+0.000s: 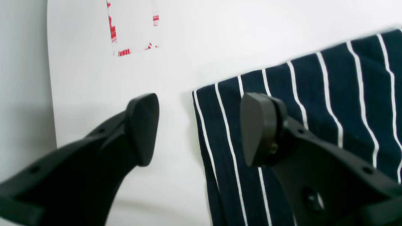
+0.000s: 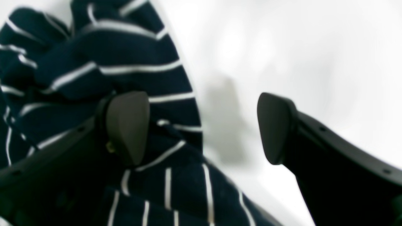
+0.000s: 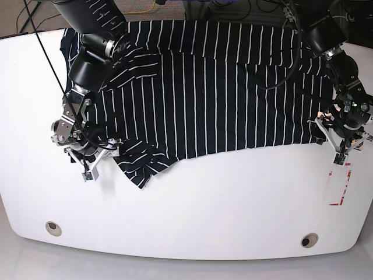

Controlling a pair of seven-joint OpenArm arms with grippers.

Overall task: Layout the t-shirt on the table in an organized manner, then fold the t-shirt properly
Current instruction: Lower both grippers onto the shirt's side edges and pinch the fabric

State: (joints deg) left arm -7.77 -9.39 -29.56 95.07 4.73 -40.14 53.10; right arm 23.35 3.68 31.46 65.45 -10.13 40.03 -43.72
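Observation:
The t-shirt (image 3: 221, 87), dark navy with thin white stripes, lies spread across the far half of the white table (image 3: 204, 210). Its lower left corner is bunched into folds (image 3: 137, 166). My right gripper (image 3: 99, 154) hovers at that bunched edge. In the right wrist view it (image 2: 201, 128) is open, one finger over the rumpled t-shirt (image 2: 125, 69) and the other over bare table (image 2: 282, 47). My left gripper (image 3: 332, 140) is at the shirt's lower right corner. It (image 1: 201, 130) is open and straddles the flat corner edge of the t-shirt (image 1: 329, 103), holding nothing.
A red-marked rectangle (image 3: 339, 186) lies on the table just in front of the left gripper, also visible as the red marks (image 1: 132, 31) in the left wrist view. Two round metal-ringed holes (image 3: 53, 228) (image 3: 309, 240) sit near the front edge. Cables and arm bases crowd the far edge.

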